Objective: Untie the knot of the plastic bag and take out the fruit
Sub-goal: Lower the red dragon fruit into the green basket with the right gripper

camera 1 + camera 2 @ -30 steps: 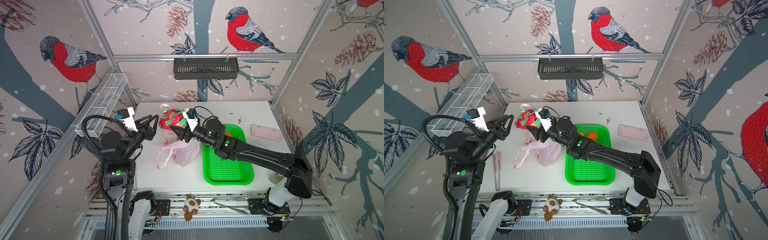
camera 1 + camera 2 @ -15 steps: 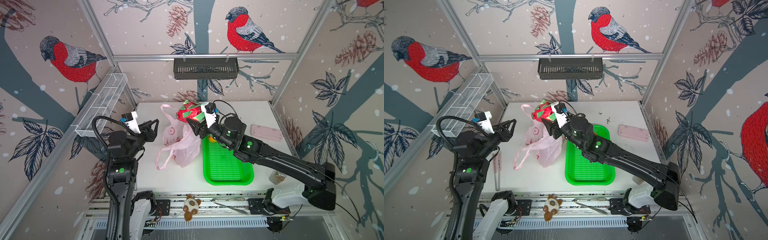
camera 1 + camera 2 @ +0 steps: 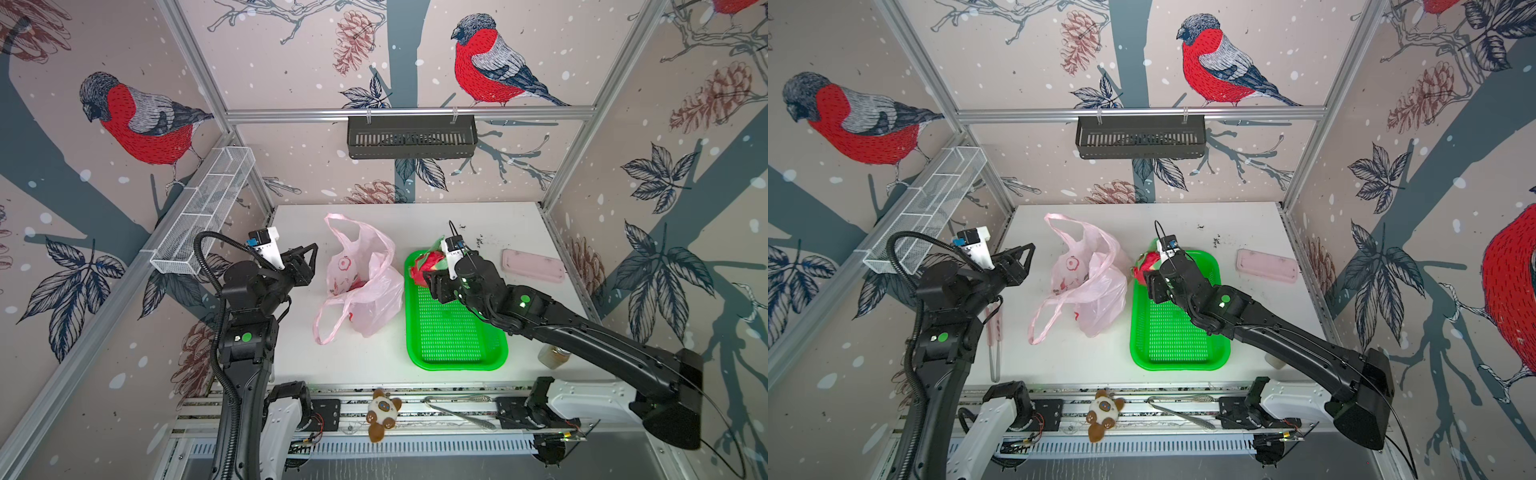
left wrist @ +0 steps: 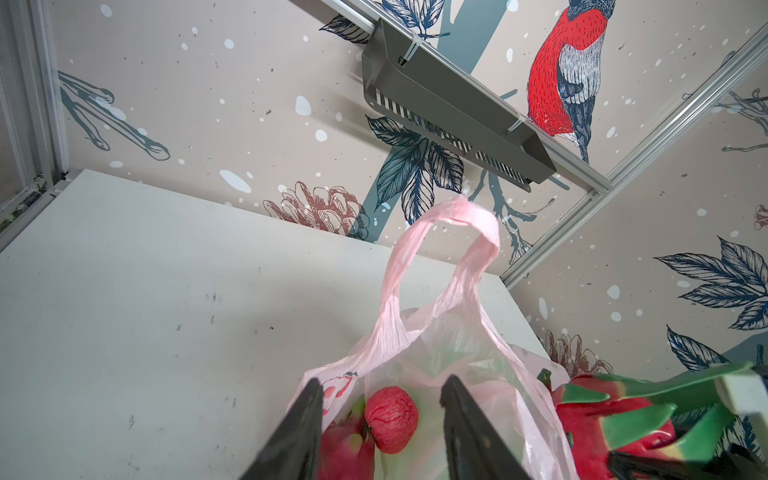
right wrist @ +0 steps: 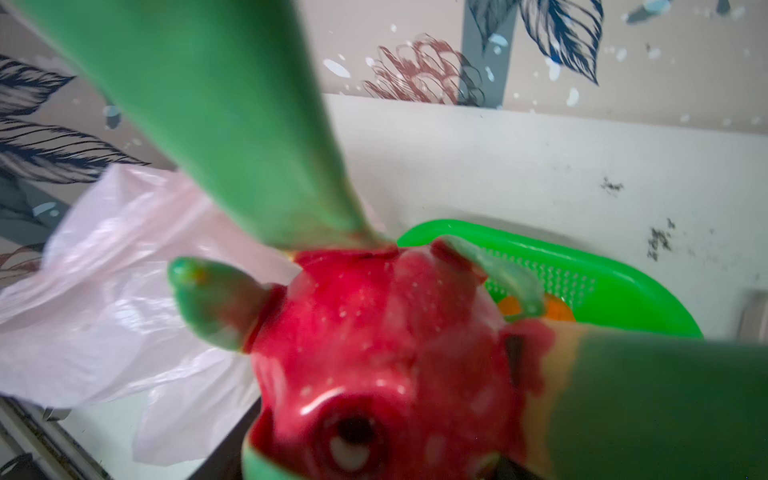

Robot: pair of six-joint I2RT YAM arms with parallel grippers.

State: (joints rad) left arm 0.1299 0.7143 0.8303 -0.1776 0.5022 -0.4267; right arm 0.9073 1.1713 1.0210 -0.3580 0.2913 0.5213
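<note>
The pale pink plastic bag lies slumped mid-table with its mouth open. The knot is not in view; both handle loops stand loose. My right gripper is shut on a magenta dragon fruit, held over the green tray's far left corner. My left gripper hangs open just left of the bag, holding nothing. Inside the bag show a small red bumpy ball and another dragon fruit. An orange ball lies in the tray.
The green tray sits right of the bag. A flat pink case lies at the far right, a small jar under my right arm. Tongs lie at the left edge. A toy bear sits on the front rail.
My right gripper has carried the dragon fruit from above the bag rightwards and down to the tray's far left corner. The bag has slumped with one handle standing up. My left gripper has come down a little.
</note>
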